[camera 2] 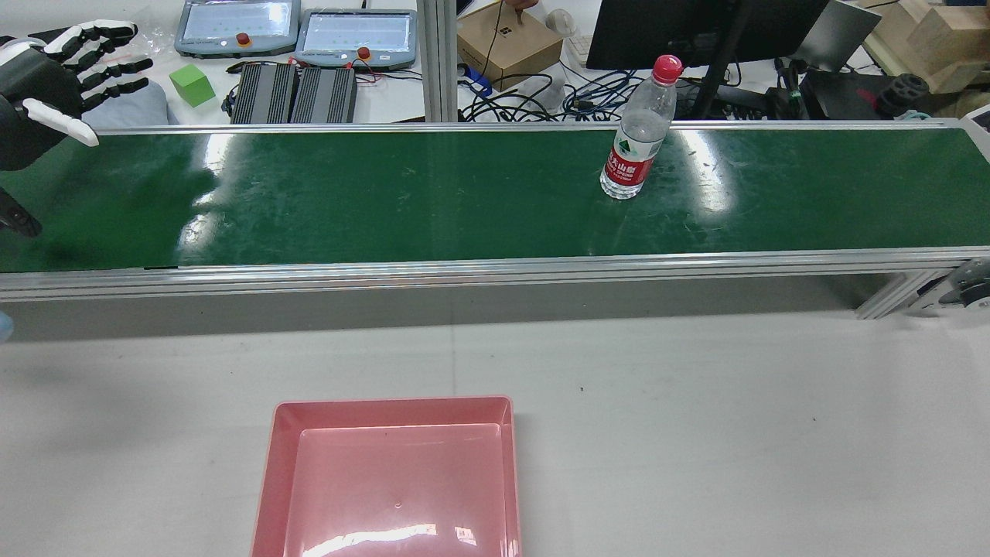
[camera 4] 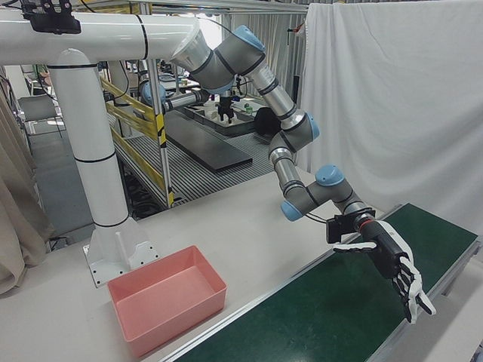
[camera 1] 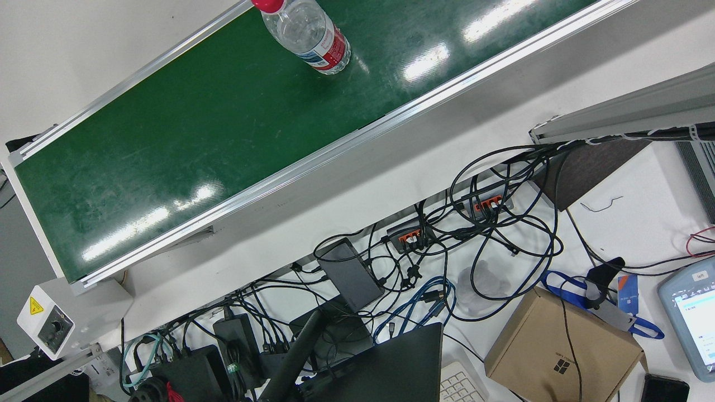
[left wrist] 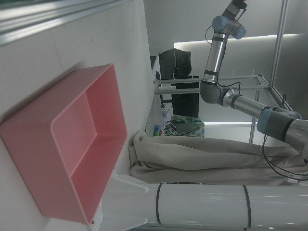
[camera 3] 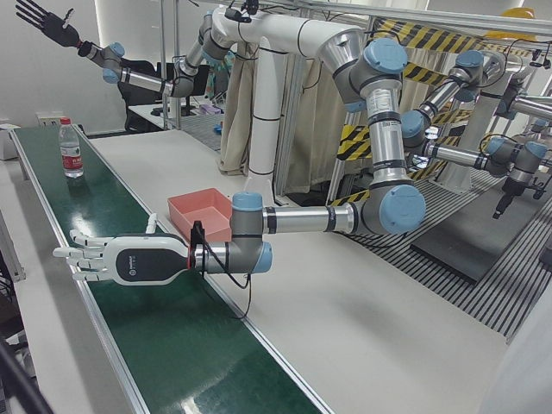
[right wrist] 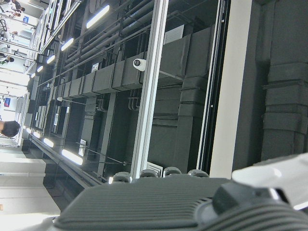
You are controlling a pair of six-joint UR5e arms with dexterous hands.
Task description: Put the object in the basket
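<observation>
1 water bottle (camera 2: 637,139), upright on green belt (camera 2: 387,201), 1 o'clock of pink basket (camera 2: 390,480). likely light, thin-walled, slippery; grip mid-body at label. left hand (camera 2: 46,85) fingers spread, empty; right hand (camera 3: 47,26) raised, fingers spread.

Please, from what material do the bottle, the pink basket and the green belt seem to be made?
The bottle looks like clear thin plastic: you see through it, and it has a red cap and printed label. The pink basket seems moulded glossy plastic, with rounded corners and light reflections. The green belt appears to be smooth rubber or PVC, shiny with fine scratches; its side rails look like aluminium.
</observation>
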